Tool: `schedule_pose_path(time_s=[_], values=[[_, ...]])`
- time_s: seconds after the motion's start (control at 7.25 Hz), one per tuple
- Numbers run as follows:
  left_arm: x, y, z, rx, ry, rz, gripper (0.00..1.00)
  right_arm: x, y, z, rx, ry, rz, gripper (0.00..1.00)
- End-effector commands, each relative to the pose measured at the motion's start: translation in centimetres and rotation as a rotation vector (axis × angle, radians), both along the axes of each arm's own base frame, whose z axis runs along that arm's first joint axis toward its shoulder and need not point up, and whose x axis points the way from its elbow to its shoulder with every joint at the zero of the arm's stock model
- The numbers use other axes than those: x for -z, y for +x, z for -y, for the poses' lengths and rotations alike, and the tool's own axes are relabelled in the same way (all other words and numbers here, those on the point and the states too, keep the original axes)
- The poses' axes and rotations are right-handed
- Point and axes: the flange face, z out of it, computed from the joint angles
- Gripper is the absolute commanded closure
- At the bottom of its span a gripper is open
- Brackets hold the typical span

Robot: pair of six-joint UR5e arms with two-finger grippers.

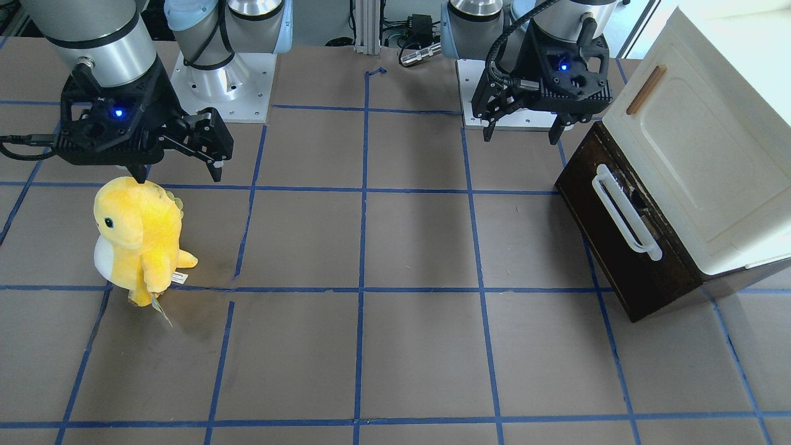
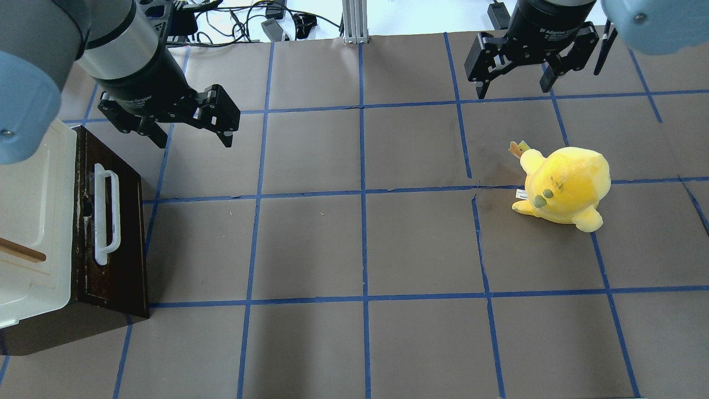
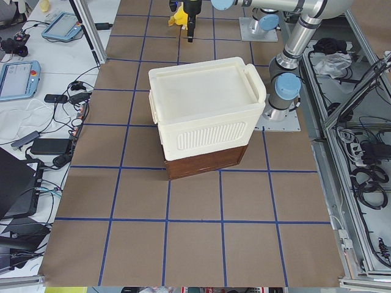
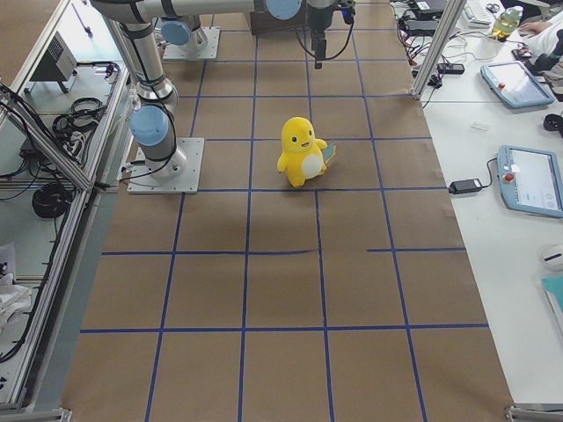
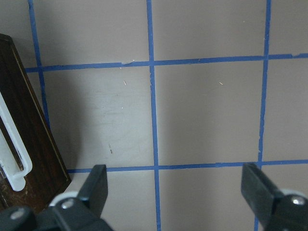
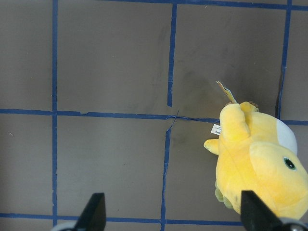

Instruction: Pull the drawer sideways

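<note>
Left tool (image 2: 195,141) hung wide, empty.
Dark brown wooden drawer (image 2: 127,244) lay at its 8 o'clock; gripping the long white bar handle (image 2: 101,221) mid-span seemed wisest.

Overhead, front views opposed; share drawer (image 2: 132,249), plush (image 2: 565,185).

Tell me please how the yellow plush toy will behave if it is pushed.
The plush toy looks soft and stuffed, so it probably squashes and weighs little. It stands upright on small feet, so a high push would likely tip it.
</note>
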Motion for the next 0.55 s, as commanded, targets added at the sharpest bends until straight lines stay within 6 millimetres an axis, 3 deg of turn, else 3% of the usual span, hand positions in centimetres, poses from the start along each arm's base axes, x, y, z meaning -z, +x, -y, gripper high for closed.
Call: schedule_pose_path(time_s=[0.0, 0.41], values=[[-0.3, -0.1, -0.1, -0.001, -0.008, -0.010, 0.00, 0.0, 0.0, 0.0, 0.000, 0.000, 0.000, 0.00], [-1.3, -0.2, -0.9, 0.005, -0.027, -0.011, 0.00, 0.0, 0.0, 0.0, 0.000, 0.000, 0.000, 0.00]])
